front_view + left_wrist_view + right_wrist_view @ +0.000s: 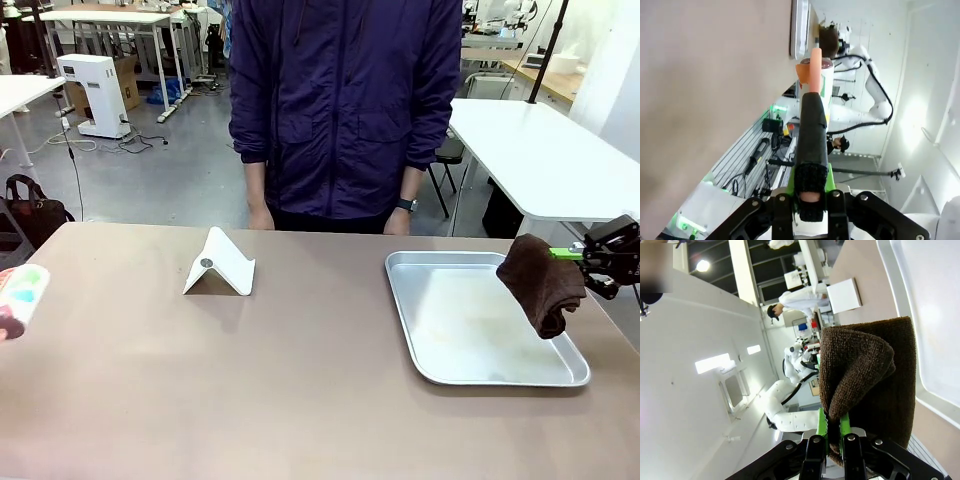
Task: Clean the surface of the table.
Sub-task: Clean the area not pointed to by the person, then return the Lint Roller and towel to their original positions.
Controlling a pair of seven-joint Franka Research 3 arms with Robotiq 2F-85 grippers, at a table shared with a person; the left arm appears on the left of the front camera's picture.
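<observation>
Clamped shut on a folded dark brown cloth (865,375), the right gripper (832,427) is seen at the right-hand side of the table (300,390). The cloth is pinched between the green pads and hangs free over the right side of the silver metal tray (470,378), apparently lifted clear of it. The left gripper (810,192) is closed on what is taken to be a spray bottle (812,130), black-wrapped where it is gripped and orange at the nozzle, held beyond the table's left edge.

Farther out, a white folded stand (220,265) is set on the brownish tabletop left of the middle, well apart from the tray. A person's hands (262,215) rest at the far edge.

No wet patch or wiped streak can be made out on the surface, and the cloth is not in contact with it. The task is judged barely begun: tools are in hand, while spraying and wiping of the whole top are left to be done.
</observation>
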